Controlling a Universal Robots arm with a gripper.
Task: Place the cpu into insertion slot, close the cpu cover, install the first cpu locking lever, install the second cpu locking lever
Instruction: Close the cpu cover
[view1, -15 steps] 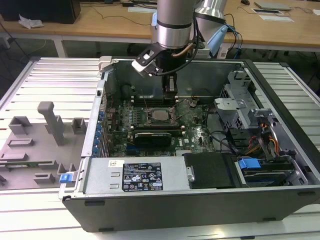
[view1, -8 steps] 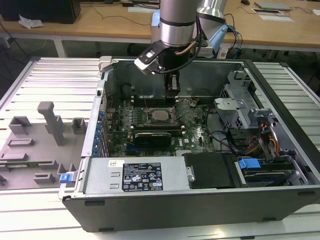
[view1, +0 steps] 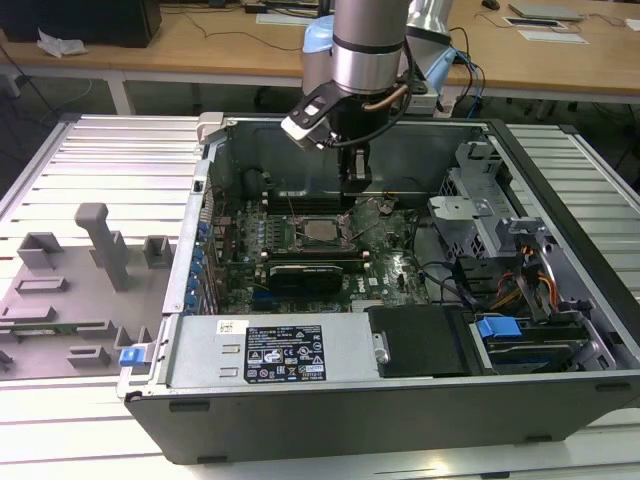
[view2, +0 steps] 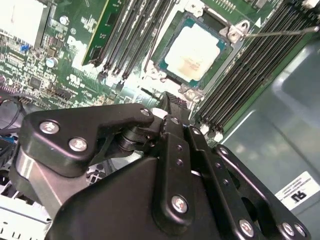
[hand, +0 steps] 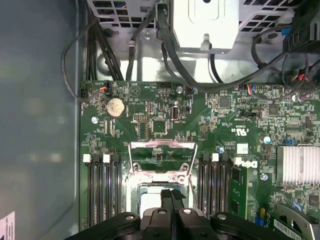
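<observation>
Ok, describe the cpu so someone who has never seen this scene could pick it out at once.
In the exterior view, look into the open computer case at the green circuit board on its floor. In the second wrist view, the cpu sits between two banks of long black memory slots. It is the one small flat square with a plain dull silver-grey top.

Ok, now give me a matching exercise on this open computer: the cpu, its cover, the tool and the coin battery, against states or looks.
Things:
1. cpu
2. cpu cover
3. tool
4. coin battery

States:
A. swung open
B. shut, empty
C. seated in the insertion slot
D. round and silver, on the green board

Pairs: 1-C, 2-A, 3-B, 4-D.
</observation>
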